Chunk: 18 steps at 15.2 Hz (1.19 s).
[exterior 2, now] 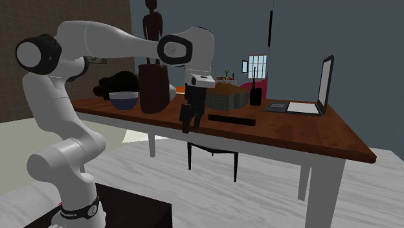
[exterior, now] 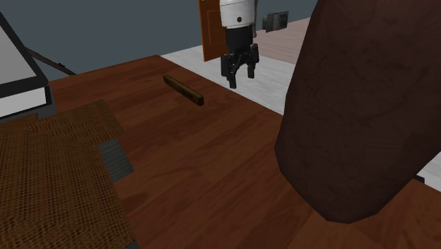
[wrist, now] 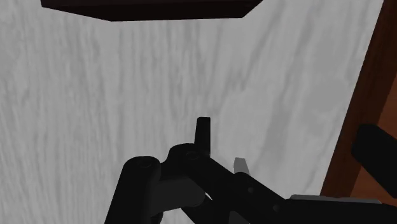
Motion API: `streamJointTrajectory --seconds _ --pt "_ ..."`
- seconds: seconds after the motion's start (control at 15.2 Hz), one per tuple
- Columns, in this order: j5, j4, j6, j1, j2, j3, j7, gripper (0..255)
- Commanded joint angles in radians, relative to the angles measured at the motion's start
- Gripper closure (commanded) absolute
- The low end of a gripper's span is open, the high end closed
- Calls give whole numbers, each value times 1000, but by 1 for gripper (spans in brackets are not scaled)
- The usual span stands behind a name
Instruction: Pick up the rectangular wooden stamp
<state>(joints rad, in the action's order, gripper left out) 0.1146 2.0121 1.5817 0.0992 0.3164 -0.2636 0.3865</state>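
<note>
The stamp [exterior: 184, 90] lay flat on the brown desk [exterior: 212, 155]. It was a long, thin bar of brownish wood, set at a slant near the desk's far edge in the shoulder view. It was well apart from the woven mat [exterior: 49, 177] and the big brown vase [exterior: 360, 113]. The white arm [exterior 2: 97, 45] held its black jaws spread with nothing between them. They pointed down just off the desk's edge, over the pale floor [wrist: 127, 95], near the stamp but not above it. The stamp looked light, stiff and hard, unlikely to bend or break, though its smooth sides might slip. Because it lay so low, the jaws would probably have to come almost to the desk top. They would best close across its narrow width near the middle, so neither end would droop.
</note>
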Motion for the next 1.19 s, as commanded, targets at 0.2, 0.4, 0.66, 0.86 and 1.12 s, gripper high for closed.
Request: streamJointTrajectory --seconds 0.2,0.4,0.66,0.86,1.12 --pt "-25 -184 1 17 -154 -69 132 0" --pt "-58 -314 -11 35 -259 -106 213 0" --pt "-123 -521 -49 76 -418 -147 320 0" --pt "-189 -714 -101 127 -555 -167 397 0" --pt "-183 -656 -55 124 -542 -163 394 0"
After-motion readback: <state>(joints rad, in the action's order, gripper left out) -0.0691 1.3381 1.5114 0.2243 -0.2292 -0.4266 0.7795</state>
